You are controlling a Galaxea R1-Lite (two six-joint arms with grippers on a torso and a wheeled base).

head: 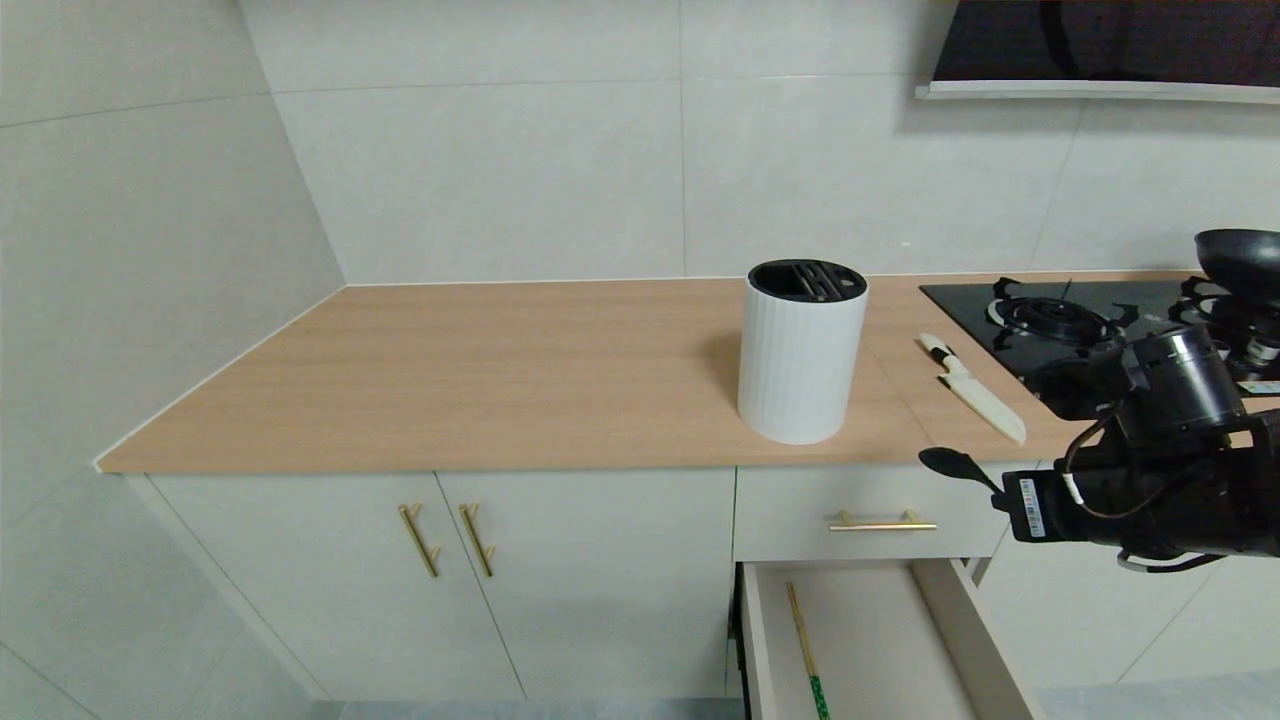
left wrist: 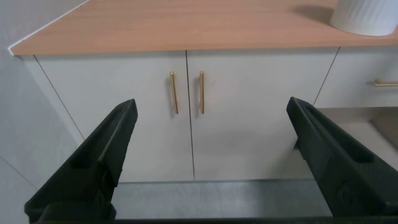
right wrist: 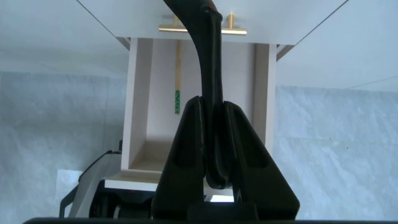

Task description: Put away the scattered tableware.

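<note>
A black utensil (head: pixel 955 466), apparently a spoon, is clenched by its handle in the right gripper (right wrist: pixel 214 106). It is held just off the front edge of the worktop (head: pixel 500 370), above the open drawer (head: pixel 965 630), where a pair of chopsticks (head: pixel 803 640) lies. A knife (head: pixel 972 390) is left near the front edge, beside the white knife block (head: pixel 800 360). The left gripper (left wrist: pixel 210 106) is kept low before the cabinet doors, fingers released. The utensil is best lowered lengthwise beside the chopsticks, kept clear of the drawer walls, and freed only once close to the floor.
</note>
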